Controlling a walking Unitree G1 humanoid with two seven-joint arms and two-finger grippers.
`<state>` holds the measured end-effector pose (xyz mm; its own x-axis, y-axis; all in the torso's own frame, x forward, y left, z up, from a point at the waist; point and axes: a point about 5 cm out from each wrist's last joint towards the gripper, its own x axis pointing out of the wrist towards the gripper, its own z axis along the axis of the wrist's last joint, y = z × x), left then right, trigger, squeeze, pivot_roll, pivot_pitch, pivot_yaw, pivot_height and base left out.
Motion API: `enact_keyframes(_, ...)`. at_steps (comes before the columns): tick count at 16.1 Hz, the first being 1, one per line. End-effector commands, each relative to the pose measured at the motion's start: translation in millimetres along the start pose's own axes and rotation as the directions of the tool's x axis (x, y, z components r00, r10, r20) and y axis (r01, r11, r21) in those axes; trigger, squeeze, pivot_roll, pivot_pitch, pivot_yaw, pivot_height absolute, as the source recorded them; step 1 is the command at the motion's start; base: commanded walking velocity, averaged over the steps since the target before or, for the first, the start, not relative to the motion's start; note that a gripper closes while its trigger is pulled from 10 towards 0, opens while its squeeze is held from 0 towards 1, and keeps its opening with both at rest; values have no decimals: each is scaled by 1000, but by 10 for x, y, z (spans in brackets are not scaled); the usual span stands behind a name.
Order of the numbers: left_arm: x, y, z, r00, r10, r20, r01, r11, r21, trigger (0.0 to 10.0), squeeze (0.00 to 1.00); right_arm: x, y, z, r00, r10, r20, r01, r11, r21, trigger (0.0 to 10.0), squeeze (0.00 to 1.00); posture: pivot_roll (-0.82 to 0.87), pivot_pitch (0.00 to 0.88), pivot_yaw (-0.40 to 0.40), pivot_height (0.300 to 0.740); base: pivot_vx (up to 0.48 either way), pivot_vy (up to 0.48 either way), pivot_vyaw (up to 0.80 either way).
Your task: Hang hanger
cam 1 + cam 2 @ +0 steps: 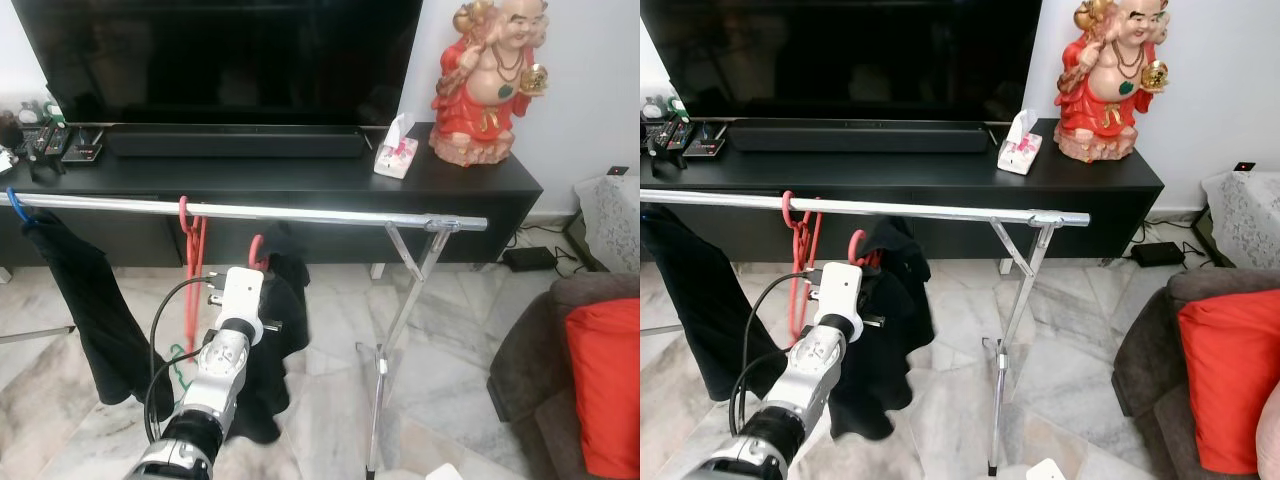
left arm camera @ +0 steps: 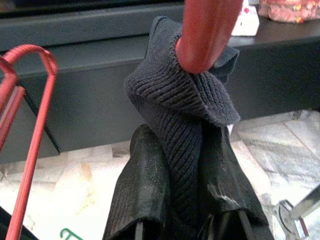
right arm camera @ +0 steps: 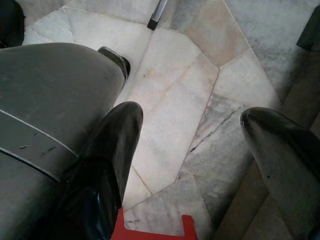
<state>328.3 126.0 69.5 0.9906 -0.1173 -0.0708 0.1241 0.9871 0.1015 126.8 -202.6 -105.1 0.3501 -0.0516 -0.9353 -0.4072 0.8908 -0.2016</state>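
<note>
Ribbed dark knit fabric is pinched between the two black fingers [image 2: 145, 200] of the left gripper [image 2: 172, 220], which are closed on the collar of the dark garment [image 1: 275, 350] just below the neck of the red hanger [image 2: 205, 30] it hangs from. Gripping at the collar keeps the hanger's hook upright and free above the claw, so the hook can be presented to the rail. The hook [image 1: 256, 250] stands just above the gripper and below the metal rail [image 1: 300, 212], not yet over it; judged from this, the hang is still to be completed and calls for a lift and a forward set-down. Beside the gripper, toward the robot's left, empty red hangers [image 1: 190, 250] already sit on the rail, and farther left another dark garment [image 1: 85, 300] hangs from a blue hook. Beyond the rail stands a black TV cabinet [image 1: 470, 185] with a tissue box [image 1: 396, 150] and a red figurine [image 1: 490, 80]. The right gripper [image 3: 200, 145] hangs idle over the marble floor [image 3: 175, 90], fingers spread apart.
</note>
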Motion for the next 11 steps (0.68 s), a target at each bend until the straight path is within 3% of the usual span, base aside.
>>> enact_keyframes(1, 33, -15, 166, 997, 4, 81, -4, 1000, 0, 10000, 0, -1, 13, -14, 1000, 6, -2, -6, 1000, 6, 10000, 0, -66, 0, -57, 740, 322, 0, 0)
enact_keyframes(11, -5, 30, 242, 994, 13, 108, -15, 1000, 18, 10000, 0, 0, 20, -2, 1000, 6, 7, -6, 1000, 15, 10000, 0, -70, 0, -48, 740, 361, 0, 0)
